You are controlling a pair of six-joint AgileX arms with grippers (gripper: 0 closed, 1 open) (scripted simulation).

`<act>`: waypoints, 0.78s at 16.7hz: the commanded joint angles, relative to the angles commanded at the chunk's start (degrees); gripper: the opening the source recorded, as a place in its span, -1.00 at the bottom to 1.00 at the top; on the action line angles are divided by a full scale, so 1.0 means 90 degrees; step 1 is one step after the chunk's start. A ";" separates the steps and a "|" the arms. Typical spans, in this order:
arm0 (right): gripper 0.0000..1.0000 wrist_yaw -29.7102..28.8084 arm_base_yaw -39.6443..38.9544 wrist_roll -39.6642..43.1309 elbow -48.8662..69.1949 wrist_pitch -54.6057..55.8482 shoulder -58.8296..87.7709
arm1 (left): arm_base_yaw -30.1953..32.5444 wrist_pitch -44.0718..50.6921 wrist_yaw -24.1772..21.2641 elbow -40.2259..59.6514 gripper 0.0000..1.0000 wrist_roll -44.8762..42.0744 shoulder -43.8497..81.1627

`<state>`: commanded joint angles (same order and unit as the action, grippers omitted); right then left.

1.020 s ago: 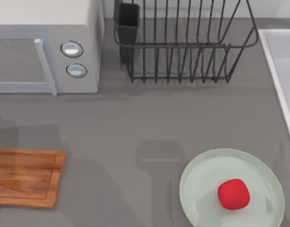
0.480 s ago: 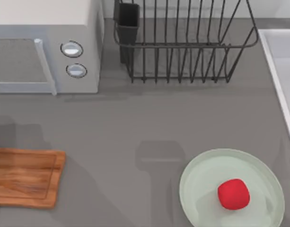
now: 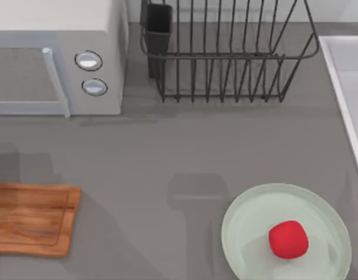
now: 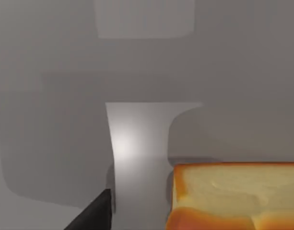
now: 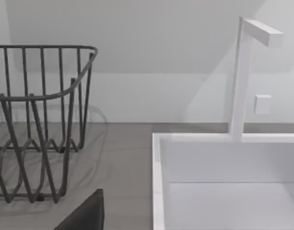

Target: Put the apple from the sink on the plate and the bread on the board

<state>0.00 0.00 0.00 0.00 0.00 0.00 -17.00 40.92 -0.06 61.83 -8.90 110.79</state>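
Observation:
The red apple [image 3: 288,239] lies on the pale green plate [image 3: 240,213] at the table's front right. On the left edge rests the brown wooden board [image 3: 30,219], bare. The golden bread [image 4: 238,196] lies on the grey surface in the left wrist view. My left gripper [image 4: 151,224] hovers open close over it, with one dark fingertip [image 4: 94,215] showing and a gap between that fingertip and the bread. The white sink [image 3: 348,81] is at the right edge. My right gripper [image 5: 151,225] is open beside the sink [image 5: 223,163], with one dark fingertip [image 5: 87,215] in view.
A microwave [image 3: 56,58] fills the back left. A black wire dish rack [image 3: 225,52] stands at the back middle, and appears again as the rack [image 5: 36,124] in the right wrist view. A white faucet [image 5: 242,76] rises behind the sink.
The arm shadow on the table above the board has shifted and darkened a little. The apple, the plate and the board have not moved.

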 joint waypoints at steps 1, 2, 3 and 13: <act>1.00 0.0000 0.0000 0.0000 0.0000 0.0000 0.0000 | 0.0000 0.0000 0.0000 0.0000 -0.21 0.0000 0.0000; 1.00 0.0000 0.0000 0.0000 0.0000 0.0000 0.0000 | 0.0000 0.0000 0.0000 0.0000 -0.36 0.0000 0.0000; 1.00 0.0000 0.0000 0.0000 0.0000 0.0000 0.0000 | 0.0000 0.0000 0.0000 0.0000 -0.51 0.0000 0.0000; 1.00 0.0000 0.0000 0.0000 0.0000 0.0000 0.0000 | 0.0000 0.0000 0.0000 0.0000 -1.00 0.0000 0.0000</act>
<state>0.00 0.00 0.00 0.00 0.00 0.00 -17.00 40.92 -0.06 61.83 -8.90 110.79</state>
